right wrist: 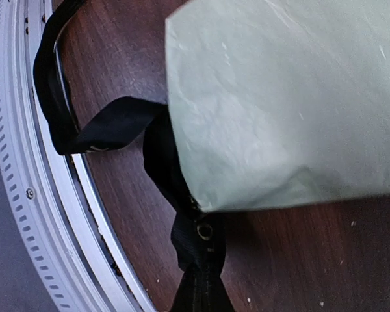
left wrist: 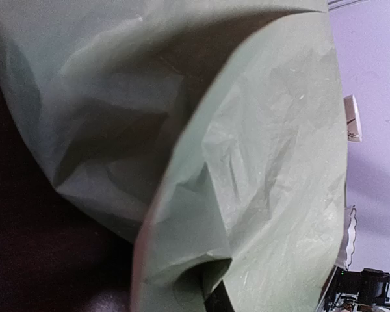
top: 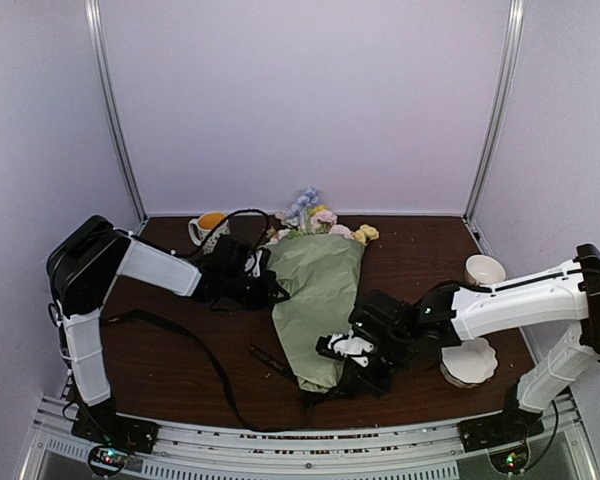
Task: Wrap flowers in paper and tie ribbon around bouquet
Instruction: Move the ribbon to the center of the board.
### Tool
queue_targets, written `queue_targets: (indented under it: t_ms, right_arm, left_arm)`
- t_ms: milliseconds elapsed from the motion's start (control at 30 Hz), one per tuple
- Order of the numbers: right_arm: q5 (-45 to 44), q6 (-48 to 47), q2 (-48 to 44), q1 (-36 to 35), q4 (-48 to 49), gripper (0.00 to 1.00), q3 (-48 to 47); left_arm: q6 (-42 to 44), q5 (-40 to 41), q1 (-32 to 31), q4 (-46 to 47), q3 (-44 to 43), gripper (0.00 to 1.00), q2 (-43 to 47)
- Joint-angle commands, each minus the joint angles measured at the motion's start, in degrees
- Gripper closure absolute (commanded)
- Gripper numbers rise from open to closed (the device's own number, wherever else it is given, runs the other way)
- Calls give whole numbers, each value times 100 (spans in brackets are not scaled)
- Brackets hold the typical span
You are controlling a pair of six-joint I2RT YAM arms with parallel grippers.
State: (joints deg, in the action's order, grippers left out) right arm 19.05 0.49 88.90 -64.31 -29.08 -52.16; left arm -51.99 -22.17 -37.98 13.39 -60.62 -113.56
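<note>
left claw (top: 264, 278) was closed at paper (left wrist: 266, 182) edge, hold unclear | right claw (top: 332, 355) was clamped on ribbon (right wrist: 110, 123) beside paper's narrow end

Centre blocked
The middle is filled by the bouquet (top: 318, 295), the left front crossed by the ribbon (top: 216, 372); bare table (top: 415, 255) is left beside the bowl (top: 484, 269).

The paper (top: 318, 300), centre of the overhead view, is thin, matt and finely creased; the ribbon (right wrist: 110, 123), left in the right wrist view, is black woven cloth with a dull sheen; the table (top: 420, 260) looks like dark, smooth wood grain; the rail (right wrist: 13, 195) along that view's left edge is slotted silvery metal.
</note>
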Motion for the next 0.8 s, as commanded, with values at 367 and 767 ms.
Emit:
queue_targets:
  t_ms: [367, 767]
  right_arm:
    - [392, 1695, -178, 1980, -379, 100, 678]
    - [-1371, 1927, 1849, 3642, -89, 100, -2189]
  left_arm:
    - [20, -257, -17, 103, -352, 100, 457]
    - [56, -285, -17, 36, -320, 100, 611]
